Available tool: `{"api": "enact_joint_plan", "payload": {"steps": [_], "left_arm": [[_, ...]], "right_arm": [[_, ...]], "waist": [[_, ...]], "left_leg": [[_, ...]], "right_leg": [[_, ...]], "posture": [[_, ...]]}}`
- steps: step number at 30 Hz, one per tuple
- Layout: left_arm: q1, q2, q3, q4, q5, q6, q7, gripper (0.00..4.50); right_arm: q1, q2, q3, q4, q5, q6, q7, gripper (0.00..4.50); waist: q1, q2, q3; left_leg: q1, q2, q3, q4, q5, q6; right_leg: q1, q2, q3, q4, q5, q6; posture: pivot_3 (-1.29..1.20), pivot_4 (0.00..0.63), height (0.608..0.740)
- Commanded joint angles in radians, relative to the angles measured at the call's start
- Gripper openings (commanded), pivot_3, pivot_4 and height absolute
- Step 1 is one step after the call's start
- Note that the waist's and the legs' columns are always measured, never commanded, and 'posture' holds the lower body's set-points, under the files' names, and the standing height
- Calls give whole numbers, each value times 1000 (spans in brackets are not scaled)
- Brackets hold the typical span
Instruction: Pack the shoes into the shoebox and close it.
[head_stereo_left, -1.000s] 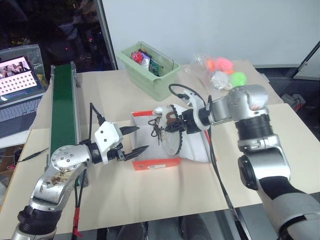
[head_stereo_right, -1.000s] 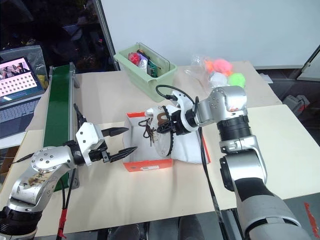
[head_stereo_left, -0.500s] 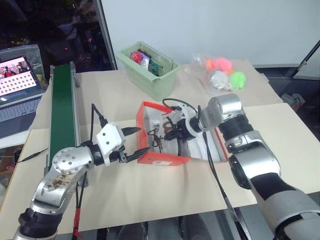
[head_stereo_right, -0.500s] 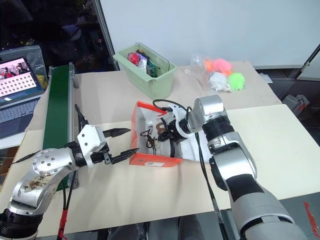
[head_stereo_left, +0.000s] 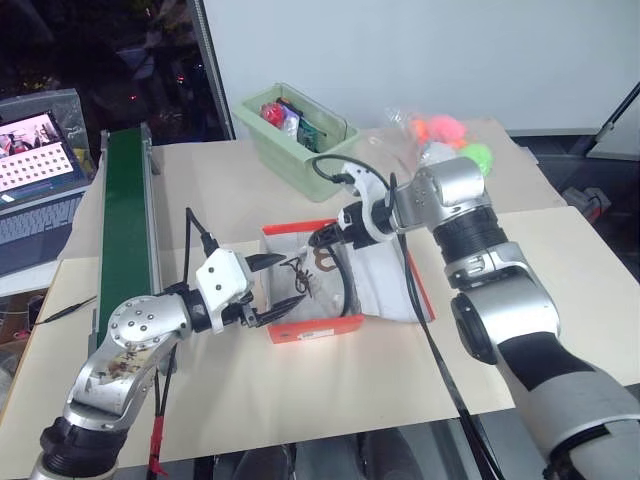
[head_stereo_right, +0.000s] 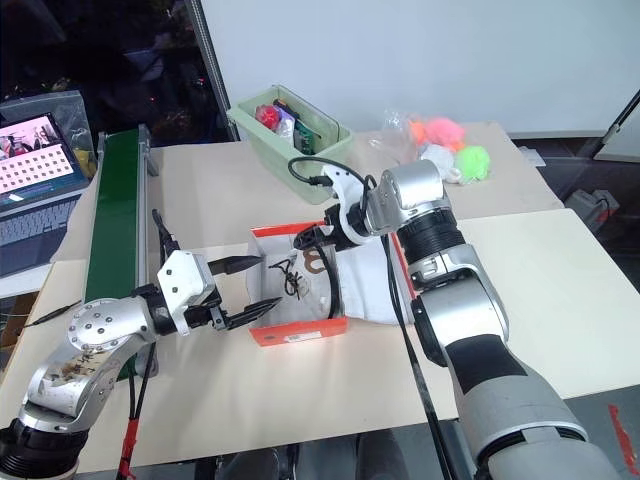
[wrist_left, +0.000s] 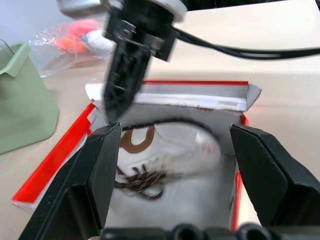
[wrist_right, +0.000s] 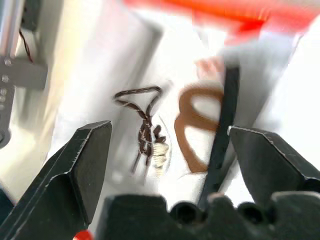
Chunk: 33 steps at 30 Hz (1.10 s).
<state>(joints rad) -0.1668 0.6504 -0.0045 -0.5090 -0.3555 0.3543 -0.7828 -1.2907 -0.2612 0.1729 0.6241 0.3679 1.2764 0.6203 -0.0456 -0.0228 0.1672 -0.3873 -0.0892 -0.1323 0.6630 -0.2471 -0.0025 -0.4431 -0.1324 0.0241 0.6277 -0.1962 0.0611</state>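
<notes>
I stand at a cardboard-covered table (head_stereo_left: 300, 400) with the red shoebox (head_stereo_left: 310, 328) open in front of me, its white inside facing up and its lid (head_stereo_left: 395, 285) lying flat toward my right. One shoe (head_stereo_left: 318, 272), white with dark laces and brownish trim, lies inside the box, near the middle.

My left gripper (head_stereo_left: 275, 283) hovers level at the box's left wall, pointing in toward the shoe. Its two black fingers (wrist_left: 95, 185) are spread well apart and hold nothing; from my left wrist, I see the box interior and the laces between them.

My right gripper (head_stereo_right: 312, 238) reaches down over the far side of the box, tilted toward the shoe. Its fingers (wrist_right: 85, 165) stand wide apart, gripping nothing, with the laces and a brown curved marking on the shoe visible in the gap. A black cable (head_stereo_left: 345, 290) loops from this wrist down across the box.

Behind the box sits a pale green bin (head_stereo_left: 300, 140) holding small items. A clear bag of bright balls (head_stereo_left: 445, 145) lies farther right. A green conveyor belt (head_stereo_left: 125, 230) runs along my left, beside a laptop (head_stereo_left: 35, 160).
</notes>
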Motion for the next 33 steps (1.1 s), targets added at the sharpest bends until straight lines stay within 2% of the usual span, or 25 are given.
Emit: {"api": "enact_joint_plan", "payload": {"steps": [1, 4, 7, 9, 14, 18, 21, 22, 25, 27, 33], "left_arm": [[-19, -9, 6, -7, 1, -3, 17, 3659], [-8, -19, 30, 15, 4, -2, 43, 3659], [13, -39, 93, 65, 23, 12, 123, 3659], [10, -80, 152, 100, 49, 50, 244, 3659], [-61, -239, 307, 117, 143, 208, 634, 3659], [-114, -332, 368, 89, 230, 293, 851, 3659], [-128, -365, 379, 96, 281, 328, 937, 3659], [-126, -367, 376, 101, 295, 324, 948, 3659], [-119, -370, 378, 124, 302, 319, 955, 4439], [-111, -360, 376, 140, 310, 317, 951, 4439], [-123, -346, 395, 187, 315, 298, 953, 4439]], "right_arm": [[12, -24, -19, -182, -27, -94, -24, 4437], [67, -19, -62, -322, -14, -136, -48, 4437], [187, -51, -51, -557, -11, -274, -4, 4437], [311, -109, -9, -725, -44, -416, 45, 4437], [595, -177, -9, -997, -32, -533, 72, 4437], [748, -147, -85, -1052, -12, -598, 21, 4437], [818, -142, -104, -1059, 0, -648, 35, 4437], [832, -145, -98, -1061, 1, -663, 47, 4437], [836, -110, -108, -1061, 92, -626, 73, 4500], [824, -104, -101, -1062, 135, -617, 106, 4500], [829, -143, -38, -1066, 138, -645, 186, 4500]], "waist": [[0, 0, 0], [-1, 0, 0], [-1, 0, 0], [2, 0, 0], [10, -1, -1], [9, -2, -1], [10, -2, -1], [11, -2, -1], [10, -2, -1], [9, -2, -1], [16, -3, -1]], "left_leg": [[0, 0, 0, 0, 0, 0], [0, 0, 0, 0, 0, 0], [0, 0, 0, 0, 0, 0], [0, 0, -1, 0, 0, 0], [0, 0, 0, 2, 0, 0], [3, 0, 0, 5, -1, -2], [5, 0, 1, 5, -2, -2], [6, 0, 1, 5, -2, -2], [7, 0, 2, 5, -2, -2], [7, 0, 2, 5, -2, -2], [7, 0, 2, 5, -2, -2]], "right_leg": [[0, 0, 0, 0, 0, 0], [0, 0, 0, 0, 0, 0], [0, 0, 0, 0, 0, 0], [-1, 0, 0, 1, 0, 0], [2, 0, 0, -1, 0, 1], [3, 0, 1, -2, 0, 1], [5, 0, 2, -2, 0, 1], [5, 0, 2, -1, 0, 0], [6, 1, 3, -1, 0, 0], [6, 1, 3, -1, 0, 0], [6, 1, 3, -2, 0, 1]], "posture": [[0, 150, 740], [0, 150, 740], [0, 150, 740], [0, 150, 740], [0, 150, 740], [0, 150, 740], [0, 150, 740], [0, 150, 740], [0, 150, 740], [0, 150, 740], [0, 150, 740]]}}
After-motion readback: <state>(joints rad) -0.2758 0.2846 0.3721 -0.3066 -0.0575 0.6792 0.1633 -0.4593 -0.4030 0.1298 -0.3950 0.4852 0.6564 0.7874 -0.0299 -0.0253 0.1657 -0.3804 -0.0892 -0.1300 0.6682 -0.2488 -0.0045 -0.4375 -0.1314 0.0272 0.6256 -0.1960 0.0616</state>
